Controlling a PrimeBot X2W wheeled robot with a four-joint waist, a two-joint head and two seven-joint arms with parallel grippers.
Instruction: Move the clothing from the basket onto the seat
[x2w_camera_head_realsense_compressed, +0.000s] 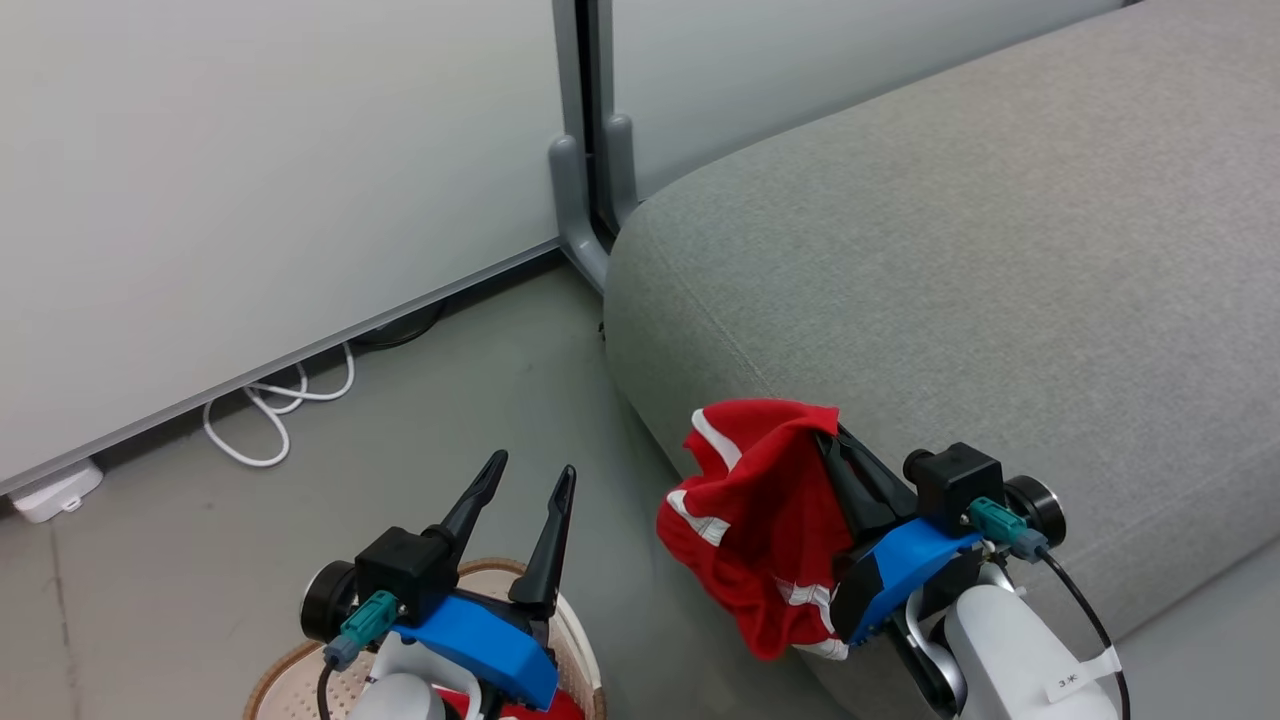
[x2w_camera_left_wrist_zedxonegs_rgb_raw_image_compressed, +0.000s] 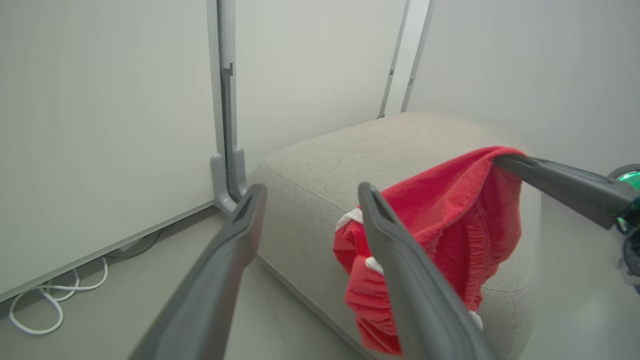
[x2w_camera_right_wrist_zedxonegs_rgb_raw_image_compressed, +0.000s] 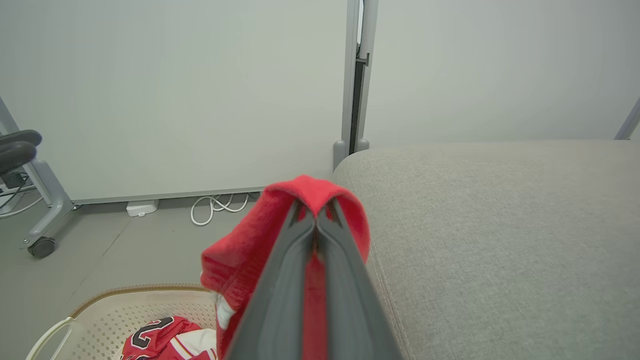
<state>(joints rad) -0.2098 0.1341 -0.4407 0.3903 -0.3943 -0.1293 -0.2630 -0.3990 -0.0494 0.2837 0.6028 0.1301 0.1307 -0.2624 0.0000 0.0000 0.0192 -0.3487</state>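
**Right arm at the seat edge with shorts gripped; left arm over the basket.**
My right gripper (x2w_camera_head_realsense_compressed: 828, 432) points up and left toward the large light-grey fabric seat cushion (x2w_camera_head_realsense_compressed: 950, 250). Its fingers are pressed together on the plain red, white-trimmed shorts (x2w_camera_head_realsense_compressed: 760, 500), which hang at the cushion's front edge. My left gripper (x2w_camera_head_realsense_compressed: 533, 468), fingers spread and empty, hovers over the cream perforated plastic basket (x2w_camera_right_wrist_zedxonegs_rgb_raw_image_compressed: 125, 310). The red lettered jersey (x2w_camera_right_wrist_zedxonegs_rgb_raw_image_compressed: 160, 340) lies inside the basket.

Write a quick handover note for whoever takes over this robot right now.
Grippers: the right gripper is shut on the shorts; the left gripper is open, holding nothing, over the basket.
Things: the shorts hang at the front edge of the seat; the jersey lies in the basket.
Done: shorts are out of the basket.
Left: lay the shorts on the seat, then move the jersey.
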